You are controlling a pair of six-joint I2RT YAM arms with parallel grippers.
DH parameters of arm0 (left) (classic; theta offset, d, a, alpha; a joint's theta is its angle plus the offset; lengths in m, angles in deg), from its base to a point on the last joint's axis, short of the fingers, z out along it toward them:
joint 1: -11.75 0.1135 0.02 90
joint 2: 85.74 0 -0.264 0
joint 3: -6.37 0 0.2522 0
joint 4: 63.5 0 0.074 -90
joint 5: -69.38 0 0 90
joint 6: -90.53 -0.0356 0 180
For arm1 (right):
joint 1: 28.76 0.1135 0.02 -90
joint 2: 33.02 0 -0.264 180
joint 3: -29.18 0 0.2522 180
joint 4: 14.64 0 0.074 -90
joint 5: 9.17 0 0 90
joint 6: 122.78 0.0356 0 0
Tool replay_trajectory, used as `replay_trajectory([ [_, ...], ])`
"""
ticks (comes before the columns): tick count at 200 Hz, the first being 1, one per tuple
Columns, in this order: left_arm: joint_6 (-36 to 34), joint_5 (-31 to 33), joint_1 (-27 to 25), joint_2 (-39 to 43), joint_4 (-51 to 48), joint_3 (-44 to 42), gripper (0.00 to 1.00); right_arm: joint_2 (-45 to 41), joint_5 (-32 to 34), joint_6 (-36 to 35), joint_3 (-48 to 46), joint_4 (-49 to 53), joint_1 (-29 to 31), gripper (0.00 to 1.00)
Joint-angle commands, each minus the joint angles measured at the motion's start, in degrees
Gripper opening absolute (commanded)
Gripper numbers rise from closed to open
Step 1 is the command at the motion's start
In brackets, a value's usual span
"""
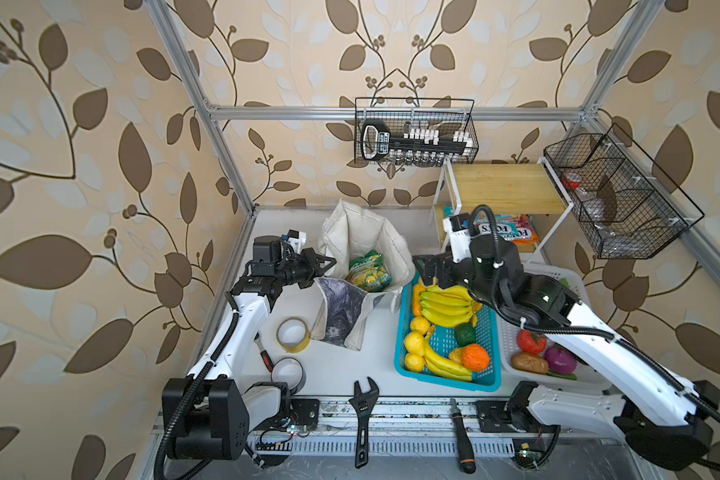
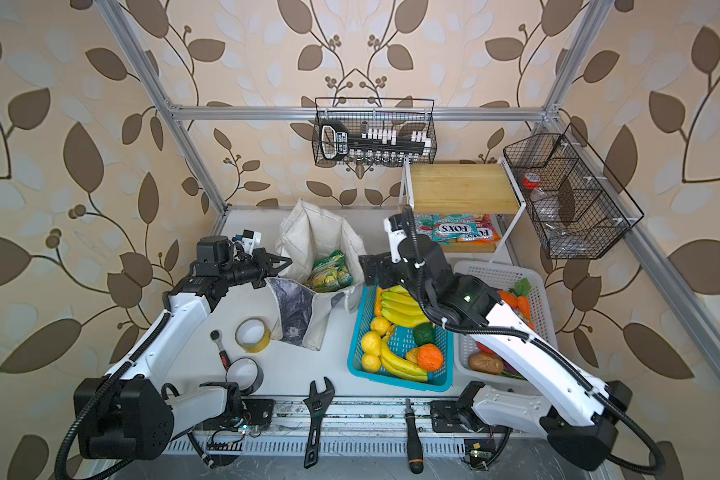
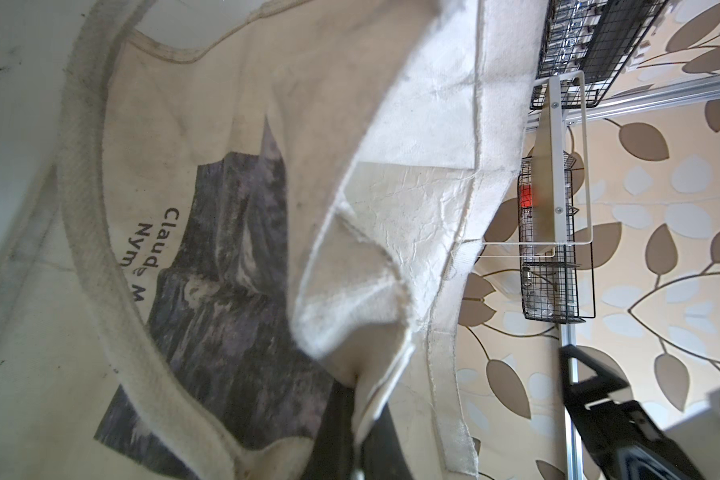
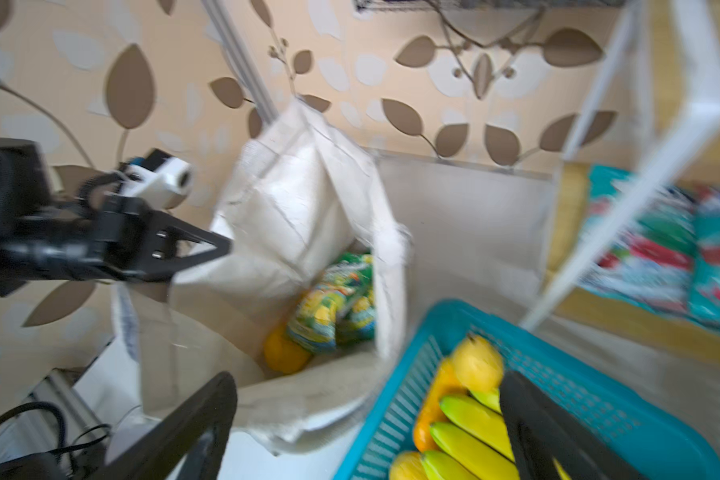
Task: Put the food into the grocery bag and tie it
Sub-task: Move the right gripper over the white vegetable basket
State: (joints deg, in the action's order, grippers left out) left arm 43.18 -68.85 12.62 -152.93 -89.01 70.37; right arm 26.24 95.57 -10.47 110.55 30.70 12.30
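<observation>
Grocery bag (image 1: 362, 232) stands upright and open at the back-middle of the worktop (image 1: 350, 365), dark print panel facing front. Inside it: green snack packets (image 1: 368, 274), and in the right wrist view 1 yellow-orange citrus (image 4: 283, 353) under them.

Left jaws are closed tight on the bag's left rim; in the left wrist view the fabric is pinched between them and the rim is pulled outward. Right jaws are spread wide with nothing in them, just beside the bag's right edge, above the far end of the blue basket (image 1: 445, 380).

The blue basket sits right of the bag and holds bananas (image 1: 445, 307), lemons, an orange and a dark green fruit. A white basket (image 1: 558, 274) is further right, under the right arm. A yellow tape roll (image 1: 293, 334) lies front-left of the bag, and an adjustable wrench (image 1: 364, 415) lies at the front edge.
</observation>
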Motion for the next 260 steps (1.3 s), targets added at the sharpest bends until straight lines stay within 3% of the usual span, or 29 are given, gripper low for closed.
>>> replay_trajectory([
  [1,0.85,-2.57,0.62,2.07,3.66,-0.40,0.00,-8.04,-4.14,4.79,-10.43,-2.62,-7.31,1.00],
  [26,0.87,-2.75,0.56,2.37,3.66,-0.66,0.00,-17.78,-16.35,8.89,-19.49,-3.06,-19.09,1.00],
  [47,1.11,-3.03,0.59,2.34,3.91,-0.57,0.00,-22.72,-17.87,8.51,-23.88,-1.81,-24.64,0.99],
  [76,1.27,-3.36,0.63,2.51,4.02,-0.82,0.00,-25.14,-16.96,7.02,-26.97,-1.01,-28.16,0.98],
  [122,2.40,-3.23,0.58,2.62,5.70,-1.80,0.00,-31.41,-7.86,8.98,-31.37,0.21,-33.49,1.00],
  [142,3.11,-3.41,0.62,2.84,6.69,-2.20,0.00,-34.02,-8.64,9.39,-34.39,-1.90,-37.34,1.00],
  [202,4.20,-4.18,0.59,3.65,7.79,-2.91,0.00,-31.38,-18.00,14.00,-40.15,-9.43,-55.12,0.98],
  [234,5.76,-4.49,0.61,3.66,9.64,-4.35,0.00,-28.52,-31.71,18.15,-41.22,-13.48,-70.38,0.98],
  [260,5.95,-4.81,0.61,3.43,11.02,-4.87,0.00,-28.21,-31.45,19.08,-43.25,-15.08,-74.63,0.98],
])
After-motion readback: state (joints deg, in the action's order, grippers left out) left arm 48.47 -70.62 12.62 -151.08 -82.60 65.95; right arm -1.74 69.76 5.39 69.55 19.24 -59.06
